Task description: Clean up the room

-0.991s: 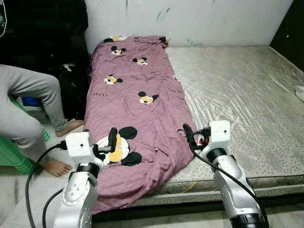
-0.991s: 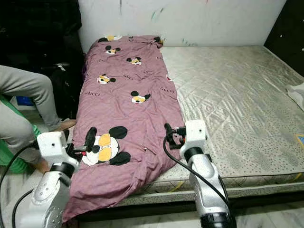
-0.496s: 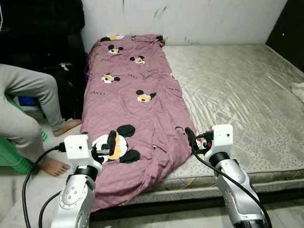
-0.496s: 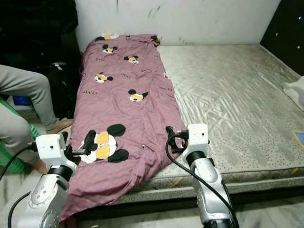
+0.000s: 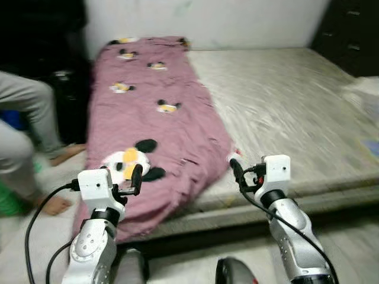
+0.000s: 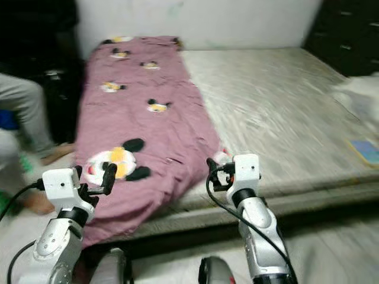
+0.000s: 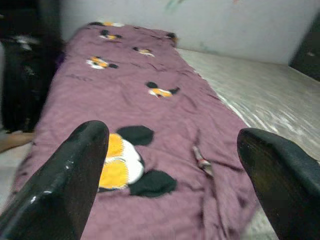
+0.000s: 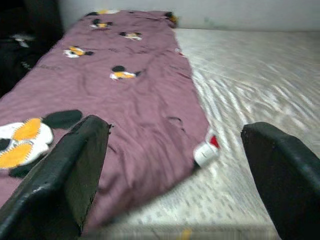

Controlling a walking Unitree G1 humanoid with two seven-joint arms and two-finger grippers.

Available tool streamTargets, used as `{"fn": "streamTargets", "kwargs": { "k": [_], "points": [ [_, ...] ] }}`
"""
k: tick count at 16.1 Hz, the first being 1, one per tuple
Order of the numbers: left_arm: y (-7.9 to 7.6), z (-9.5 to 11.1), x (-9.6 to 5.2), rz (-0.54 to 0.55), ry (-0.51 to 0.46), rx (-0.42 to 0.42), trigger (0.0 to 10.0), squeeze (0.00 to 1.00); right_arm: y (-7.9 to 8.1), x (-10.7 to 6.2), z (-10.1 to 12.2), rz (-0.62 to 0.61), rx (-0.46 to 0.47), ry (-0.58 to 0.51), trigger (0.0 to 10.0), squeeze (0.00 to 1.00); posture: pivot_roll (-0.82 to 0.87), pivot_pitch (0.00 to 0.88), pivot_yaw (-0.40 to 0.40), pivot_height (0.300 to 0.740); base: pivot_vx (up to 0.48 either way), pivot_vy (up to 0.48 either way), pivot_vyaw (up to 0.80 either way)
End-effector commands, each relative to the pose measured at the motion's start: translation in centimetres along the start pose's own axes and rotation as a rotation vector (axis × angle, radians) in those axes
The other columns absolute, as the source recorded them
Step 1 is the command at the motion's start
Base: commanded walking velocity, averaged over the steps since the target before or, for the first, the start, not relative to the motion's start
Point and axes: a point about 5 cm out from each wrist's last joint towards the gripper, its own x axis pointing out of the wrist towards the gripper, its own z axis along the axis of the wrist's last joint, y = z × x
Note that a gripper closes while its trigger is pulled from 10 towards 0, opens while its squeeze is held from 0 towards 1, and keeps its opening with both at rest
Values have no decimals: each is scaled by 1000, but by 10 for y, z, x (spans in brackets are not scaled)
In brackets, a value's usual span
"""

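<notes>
purple blanket [image 5: 157, 124] lies along the left half of the mattress [image 5: 284, 112], its end drooping off the edge. left gripper [image 5: 137, 178] and right gripper [image 5: 235, 170] hover wide open before it (frames blurred); a snatch could drag it floorward.

My head cameras look down from the bed's [image 5: 331, 183] foot edge; both wrist cameras share the sheet [image 7: 165, 120].

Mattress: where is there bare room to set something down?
The bare mattress is free between the purple sheet and the white cloth at its far right edge. The left strip is covered by the sheet, with a small white item at its near edge.
</notes>
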Motion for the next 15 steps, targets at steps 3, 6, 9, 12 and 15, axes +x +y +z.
{"fn": "streamTargets", "kwargs": {
  "k": [3,6,9,12,15],
  "points": [
    [3,-1,-1,34,6,4,10000,0,2,5,6,30,-7,-14,10000,0,-80,62,-24,636,0,0,0],
    [5,0,-1,47,2,5,10000,0,4,6,7,46,-10,-14,10000,0,-80,68,-27,636,0,0,0],
    [5,0,-1,55,-1,5,10000,0,5,7,8,57,-10,-15,10000,0,-79,79,-32,636,0,0,0],
    [6,0,-1,62,-1,2,10000,0,5,7,8,63,-11,-16,10000,0,-81,84,-34,632,0,0,0],
    [6,0,-1,63,0,3,10000,0,6,8,8,68,-11,-15,10000,0,-84,86,-34,632,0,0,0]
  ]
}}
